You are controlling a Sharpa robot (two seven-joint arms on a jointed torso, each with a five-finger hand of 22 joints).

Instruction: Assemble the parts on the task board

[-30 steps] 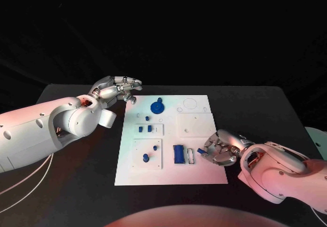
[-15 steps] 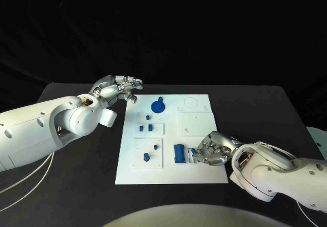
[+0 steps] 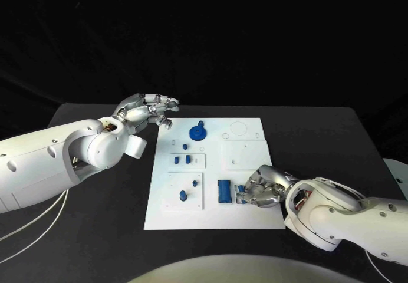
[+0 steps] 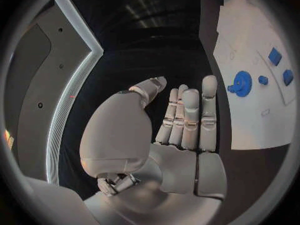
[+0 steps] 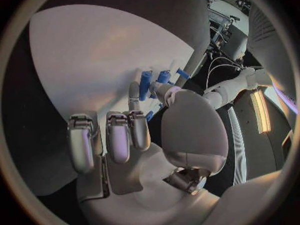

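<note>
The white task board (image 3: 246,156) lies mid-table. On it stand a round blue knobbed part (image 3: 197,132), two small blue parts (image 3: 181,159) in an oblong plate, two more (image 3: 182,196) in the near left plate, and a long blue block (image 3: 223,191). My right hand (image 3: 262,187) is over the board's near right and pinches a small blue part (image 3: 240,189) just right of the long block; the right wrist view shows that part (image 5: 150,116) between thumb and finger. My left hand (image 3: 150,110) hovers off the board's far left corner, fingers (image 4: 190,117) straight and holding nothing.
Outlined sockets (image 3: 239,127) sit at the board's far right. The black table (image 3: 323,141) has bare room right of the board and on its left (image 3: 111,200). The left wrist view shows the round blue part (image 4: 241,81) on the board (image 4: 250,115).
My right hand has moved a little left over the board with the small blue part, closer to the long blue block. The left hand has stayed put.
</note>
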